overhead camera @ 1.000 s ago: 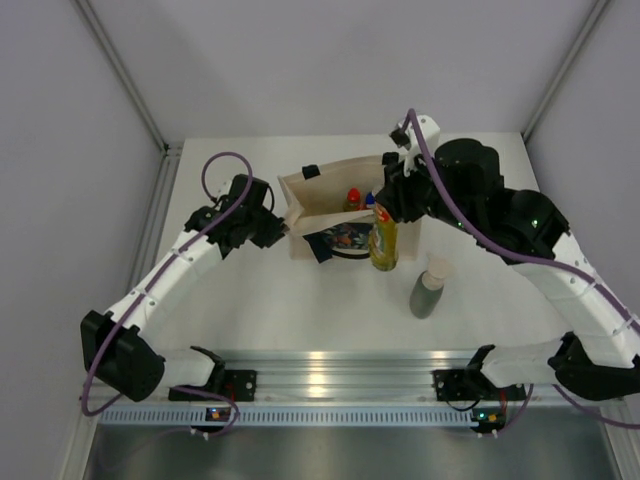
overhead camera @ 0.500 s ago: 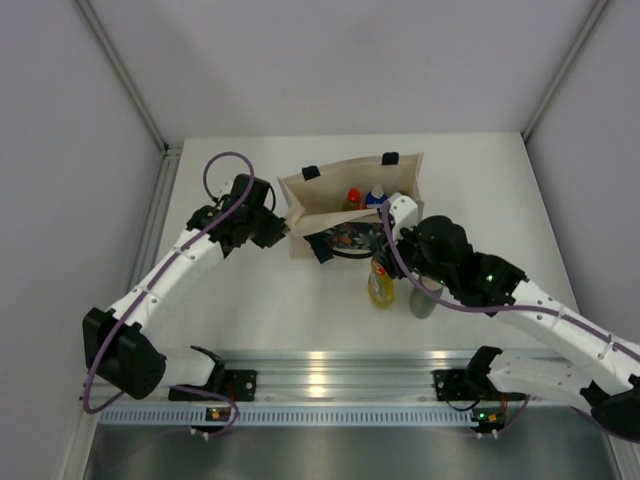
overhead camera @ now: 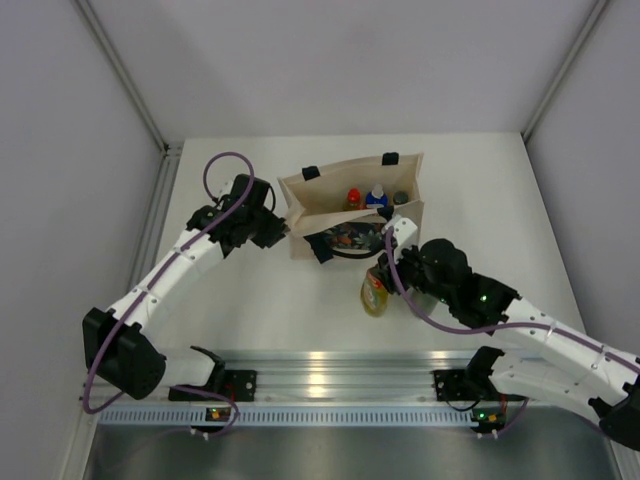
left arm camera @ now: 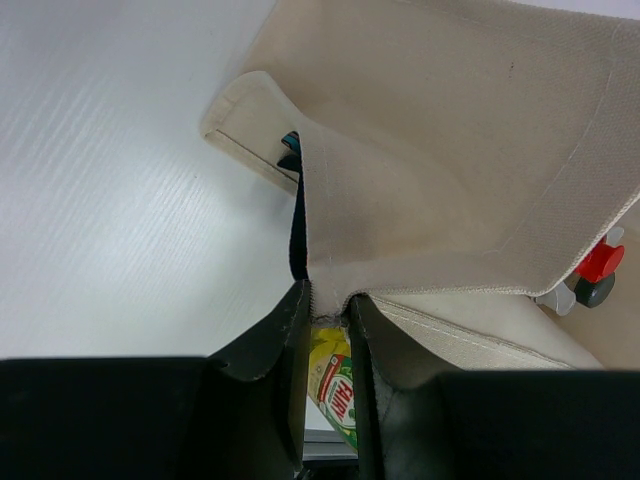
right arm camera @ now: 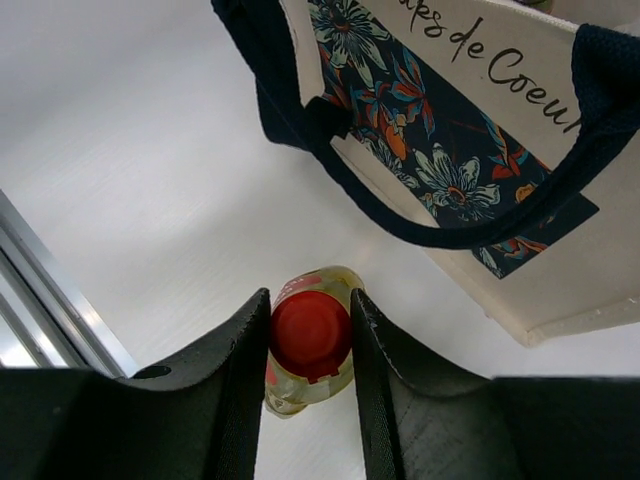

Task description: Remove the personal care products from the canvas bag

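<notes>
While in claw, yellow bottle lower

Even, diffuse light from above fills the white enclosure, leaving only faint, soft shadows under the arms on the desk. A bright glare streak burns along the aluminium rail. The wrist views render the left pincer and right pincer as near-black, slightly soft masses. The canvas bag weave and the red cap of the yellow bottle read crisp, and the desk beside them carries a pale sheen.
</notes>
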Robot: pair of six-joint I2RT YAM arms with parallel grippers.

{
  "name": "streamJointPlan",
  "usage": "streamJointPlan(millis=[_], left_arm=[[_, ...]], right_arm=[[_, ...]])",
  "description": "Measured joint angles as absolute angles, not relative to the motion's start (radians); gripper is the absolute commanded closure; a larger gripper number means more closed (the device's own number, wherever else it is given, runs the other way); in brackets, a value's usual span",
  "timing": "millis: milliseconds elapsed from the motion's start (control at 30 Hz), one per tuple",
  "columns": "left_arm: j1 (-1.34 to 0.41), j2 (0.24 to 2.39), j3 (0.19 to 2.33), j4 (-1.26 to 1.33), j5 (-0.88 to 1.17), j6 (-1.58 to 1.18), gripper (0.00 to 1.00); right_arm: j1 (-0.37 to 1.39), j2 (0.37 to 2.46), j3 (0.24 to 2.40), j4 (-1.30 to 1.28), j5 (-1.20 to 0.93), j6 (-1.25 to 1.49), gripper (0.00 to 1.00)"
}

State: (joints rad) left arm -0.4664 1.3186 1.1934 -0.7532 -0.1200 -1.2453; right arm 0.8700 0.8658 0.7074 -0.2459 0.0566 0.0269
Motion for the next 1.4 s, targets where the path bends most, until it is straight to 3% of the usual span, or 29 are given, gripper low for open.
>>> streamJointPlan(millis=[100,300,733,867,1033,1400], left_arm=[[-0.466,1.319,1.193,-0.753,-0.12,-1.245,1.0],[-0.466,1.319,1.193,-0.753,-0.12,-1.245,1.0],[-0.466,1.325,1.194,-0.752,-0.119,-1.246,1.0],[-0.466,1.326,1.194,-0.752,-0.119,-1.246,1.0],[-0.466,1.327,1.194,-0.752,-0.119,-1.245,1.0],[-0.466,1.325,1.189,-0.749,-0.116,-1.234,1.0]], right_arm=[[0.87,0.864,0.705,-0.232,0.05,0.028,0.49],[0.87,0.868,0.738,-0.219,0.054,0.028,0.38],[0.87,1.274,1.361,-0.427,0.241,0.162,0.37],[0.863,1.409,1.522,-0.532,0.326,0.203,0.48],[0.838,1.618,1.757,-0.67,0.382,0.214,0.51],[0.706,1.784,1.835,-0.828,0.275,0.197,0.51]])
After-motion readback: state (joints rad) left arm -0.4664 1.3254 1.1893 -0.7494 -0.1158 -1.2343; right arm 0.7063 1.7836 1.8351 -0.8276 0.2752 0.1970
